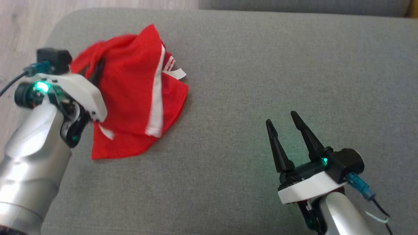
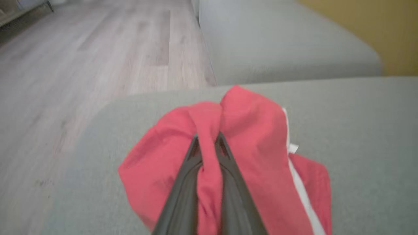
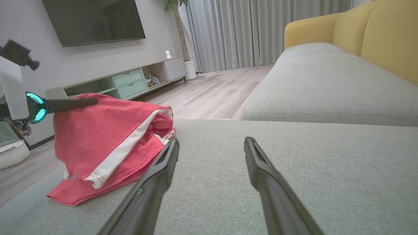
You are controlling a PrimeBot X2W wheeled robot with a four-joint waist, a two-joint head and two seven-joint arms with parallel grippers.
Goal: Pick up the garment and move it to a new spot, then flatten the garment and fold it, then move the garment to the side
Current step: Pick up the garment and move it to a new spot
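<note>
Left gripper (image 2: 207,140) grasps the garment (image 1: 137,91), partly raised off the cushion (image 1: 261,65); right gripper (image 1: 281,117) released. Moving, flattening, folding remain.

You have the garment (image 1: 130,98) on the left end of the cushion (image 1: 261,65), the floor (image 1: 19,32) beyond. Your left hand (image 2: 207,140) sits at its left, a fold between the fingers; your right hand (image 1: 282,119) is well apart, right and nearer you.
</note>
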